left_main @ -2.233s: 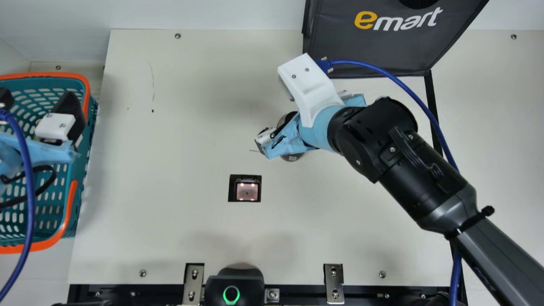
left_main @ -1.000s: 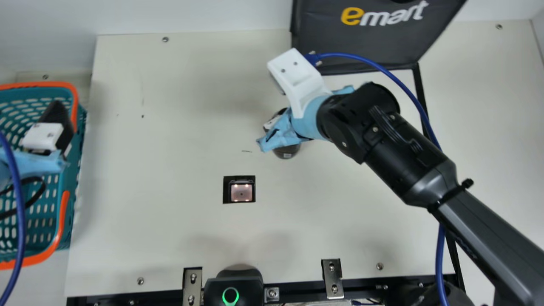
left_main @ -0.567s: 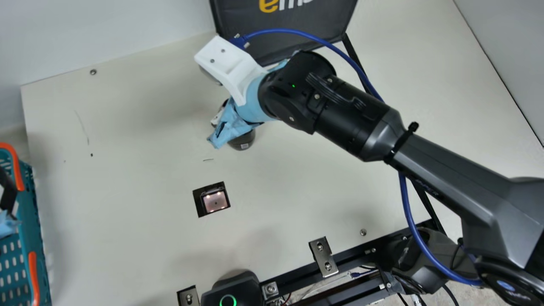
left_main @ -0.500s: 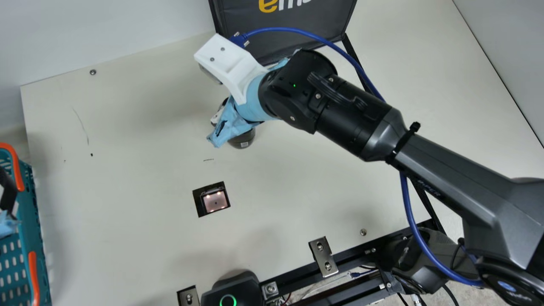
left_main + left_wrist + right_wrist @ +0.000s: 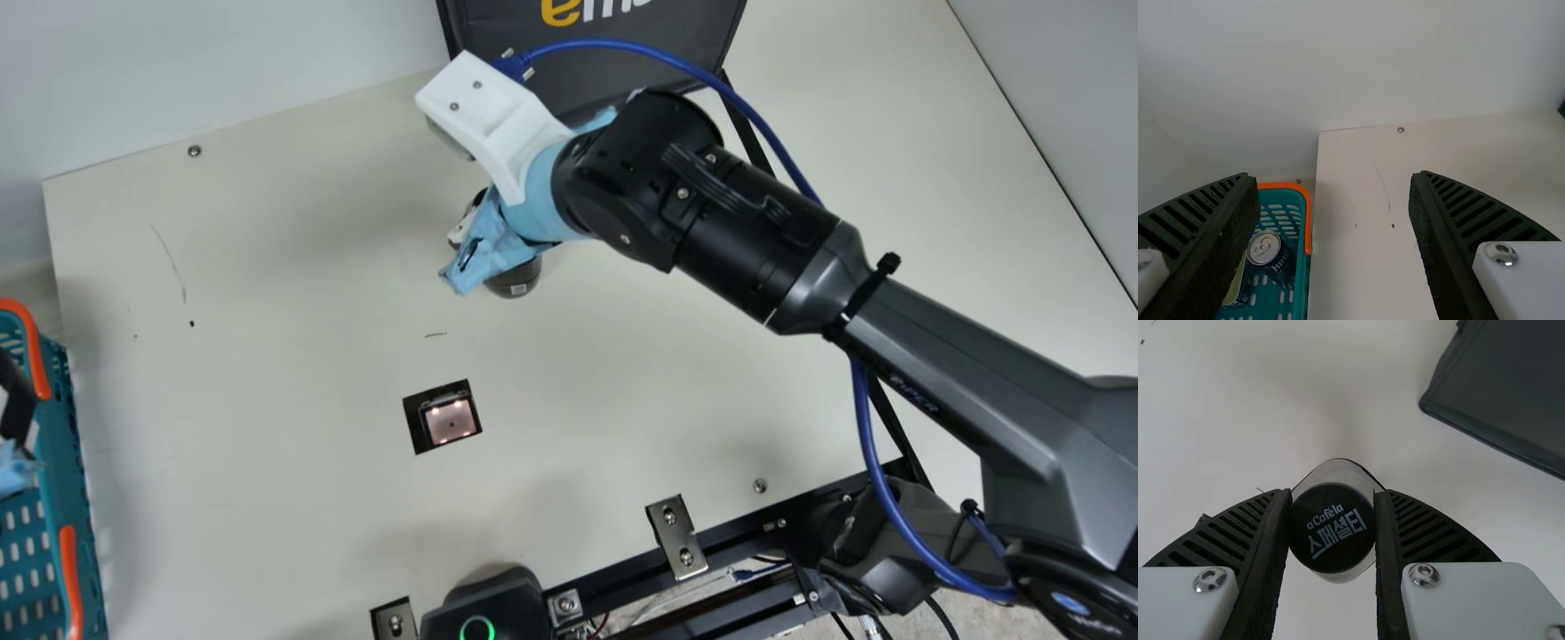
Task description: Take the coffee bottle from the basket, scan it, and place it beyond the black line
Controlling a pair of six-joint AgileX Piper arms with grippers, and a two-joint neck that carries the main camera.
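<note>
The right gripper [image 5: 1332,495] pinches the coffee bottle [image 5: 514,283] at its black cap [image 5: 1331,527], one ribbed finger on each side. The bottle is upright, beyond the scanner [image 5: 450,420] and slightly to its right, on the scanner's side of the black line [image 5: 896,431]. Whether its base touches the table cannot be told. The left gripper [image 5: 1335,179] has its fingers spread with nothing between them, at the basket [image 5: 55,427] left of the scanner.

The step in hand looks like the carry over the line, though nothing shows whether the scan is done; if it is not, the bottle's code needs to face the scanner first.

For the carry, the hold is high and narrow, so the bottle may swing or twist below the fingers. The right arm does best to keep a firm, even squeeze, lift just enough to free the base, then travel smoothly to the scanner's right, steering clear of the dark bag [image 5: 702,27] on the scanner's far side. The whole base should pass the line before a slow, level lowering; the fingers should part evenly only once the bottle stands firm, lest it topple.
</note>
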